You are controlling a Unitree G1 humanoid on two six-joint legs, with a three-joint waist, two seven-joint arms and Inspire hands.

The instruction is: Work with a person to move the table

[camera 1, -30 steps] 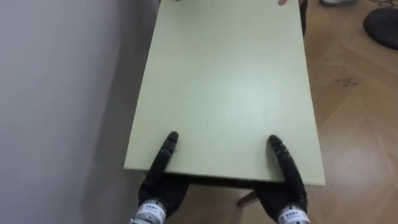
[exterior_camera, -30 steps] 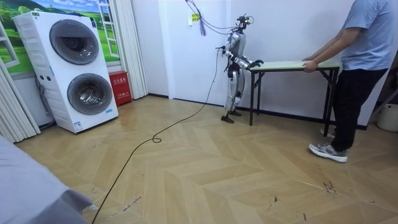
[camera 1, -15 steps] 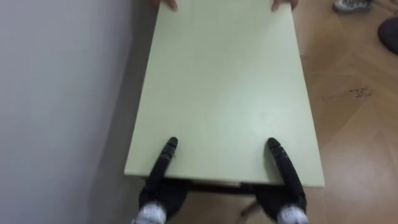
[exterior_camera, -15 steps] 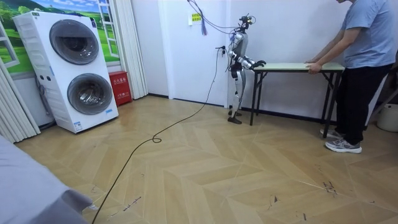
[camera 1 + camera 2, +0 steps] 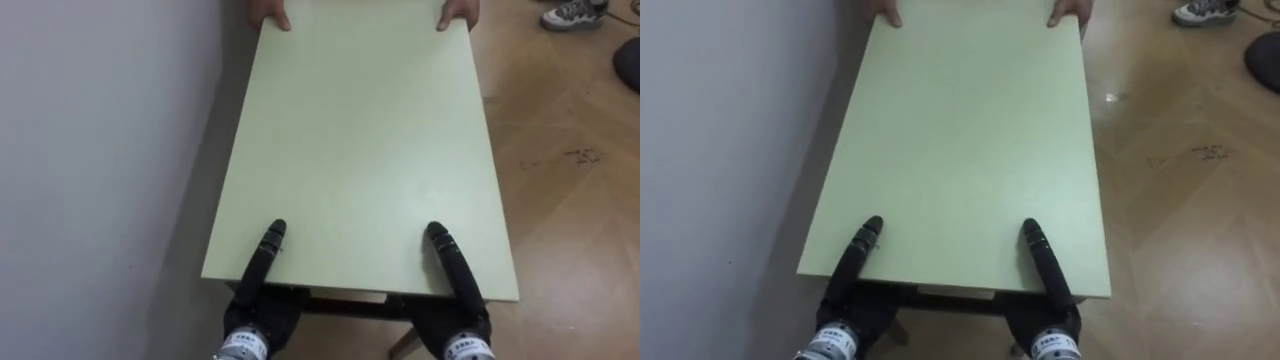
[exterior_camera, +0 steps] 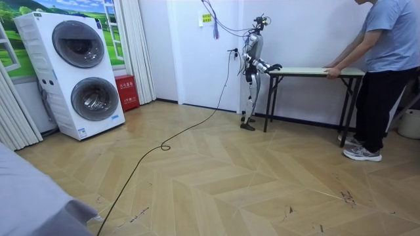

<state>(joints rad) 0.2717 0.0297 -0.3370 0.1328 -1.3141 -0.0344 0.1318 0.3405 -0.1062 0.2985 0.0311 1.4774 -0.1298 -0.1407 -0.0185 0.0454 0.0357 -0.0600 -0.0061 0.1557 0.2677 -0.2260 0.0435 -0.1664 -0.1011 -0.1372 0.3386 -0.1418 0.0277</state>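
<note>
A single dark digit of the left hand (image 5: 264, 258) lies straight on top of the table (image 5: 365, 150), just in from its near edge. The right hand (image 5: 453, 268) mirrors it toward the other corner. The fingers go under the edge, so I cannot tell whether they are curled against the underside (the palms show as dark shapes just below it). Neither hand has crept along the table since a second ago: the spacing and the reach in from the edge are the same.

The change lies further out. At the far end the person's hands (image 5: 457, 13) hold the two corners. A second ago they barely showed at the top of the eye view, though that is largely the head camera's own shift. The room view gives the real move. The person (image 6: 384, 59) has stepped toward that view's right and bends further forward, and the table and robot have gone a little the same way along the wall (image 5: 100, 150). Over the last half second almost nothing shifts there.

So the carry seems to be under way, with the person leading and the robot following, and perhaps pausing now. The table runs close beside the wall on the robot's left, with wooden floor (image 5: 570, 200) on its right. Keeping it from swinging into the wall looks like the thing to watch.
</note>
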